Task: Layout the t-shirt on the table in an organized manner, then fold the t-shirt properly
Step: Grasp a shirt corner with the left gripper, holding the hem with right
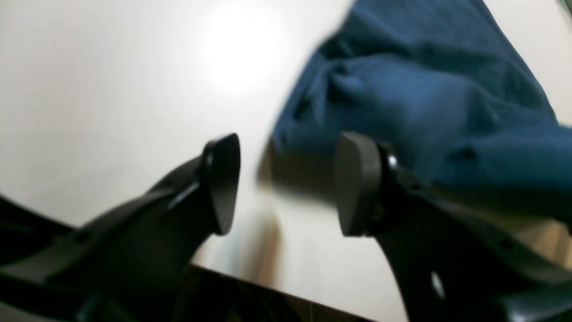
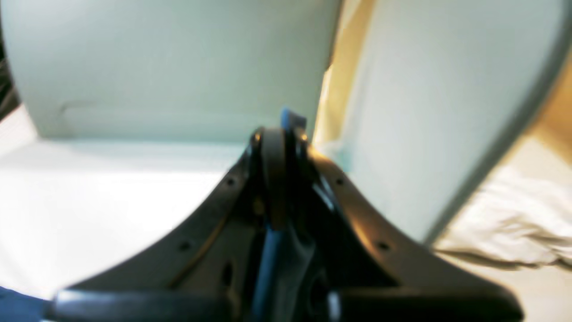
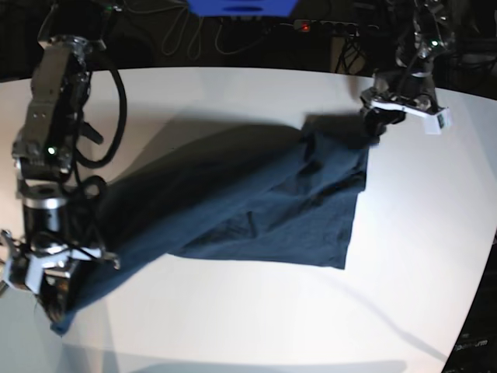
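The navy t-shirt lies stretched in a long band across the white table, from near left to far right, with one flat panel spread at the middle. My right gripper is shut on the shirt's near-left end; the right wrist view shows blue cloth pinched between its closed fingers. My left gripper is at the shirt's far-right corner. In the left wrist view it is open, and bunched cloth lies just beyond its fingertips, not held.
A blue object and cables sit beyond the table's far edge. The table's edge curves down the right side. Pale grey-green panels and crumpled white cloth show in the right wrist view.
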You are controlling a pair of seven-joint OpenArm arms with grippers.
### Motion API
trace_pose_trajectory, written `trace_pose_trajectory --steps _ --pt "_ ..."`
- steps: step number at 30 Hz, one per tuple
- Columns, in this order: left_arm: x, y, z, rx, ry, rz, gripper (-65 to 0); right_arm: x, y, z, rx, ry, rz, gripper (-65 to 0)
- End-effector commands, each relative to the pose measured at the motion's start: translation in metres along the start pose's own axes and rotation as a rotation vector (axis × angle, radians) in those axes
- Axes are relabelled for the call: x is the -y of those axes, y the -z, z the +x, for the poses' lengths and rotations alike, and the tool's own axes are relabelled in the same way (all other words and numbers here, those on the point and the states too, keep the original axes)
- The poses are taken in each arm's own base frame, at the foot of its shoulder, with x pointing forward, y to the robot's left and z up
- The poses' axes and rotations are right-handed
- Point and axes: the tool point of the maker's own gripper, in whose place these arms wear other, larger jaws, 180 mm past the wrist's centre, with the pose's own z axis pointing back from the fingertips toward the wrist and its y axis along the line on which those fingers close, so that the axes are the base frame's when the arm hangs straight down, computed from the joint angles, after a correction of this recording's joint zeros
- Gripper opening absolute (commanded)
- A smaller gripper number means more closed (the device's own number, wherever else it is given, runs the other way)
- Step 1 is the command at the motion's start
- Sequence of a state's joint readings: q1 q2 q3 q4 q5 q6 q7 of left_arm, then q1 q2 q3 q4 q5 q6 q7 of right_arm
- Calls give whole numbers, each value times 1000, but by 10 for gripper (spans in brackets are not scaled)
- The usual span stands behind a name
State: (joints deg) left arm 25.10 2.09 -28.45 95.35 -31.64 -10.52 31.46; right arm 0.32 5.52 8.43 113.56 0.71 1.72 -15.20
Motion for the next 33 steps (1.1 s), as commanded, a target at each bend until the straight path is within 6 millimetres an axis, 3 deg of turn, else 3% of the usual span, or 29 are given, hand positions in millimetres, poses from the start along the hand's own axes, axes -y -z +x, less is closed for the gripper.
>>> trace_pose_trajectory --steps 1,6,12,16,27,33 --pt "7 -2 8 30 12 -23 -318 10 0 14 50 -5 -25 -650" --pt "22 2 -6 -8 20 -63 -318 32 -19 -12 -27 -28 -76 -650" --pt "44 3 -8 -13 38 -117 -318 33 -38 -37 -106 -45 -69 -650" --pt "44 4 -3 3 35 -114 -318 32 -46 -49 -144 -48 -64 -650" --pt "50 23 56 135 20 -119 -318 30 -53 -60 -178 -38 -66 -650" --pt "37 52 36 58 -29 -92 -320 30 -53 -61 -182 -38 -66 -650"
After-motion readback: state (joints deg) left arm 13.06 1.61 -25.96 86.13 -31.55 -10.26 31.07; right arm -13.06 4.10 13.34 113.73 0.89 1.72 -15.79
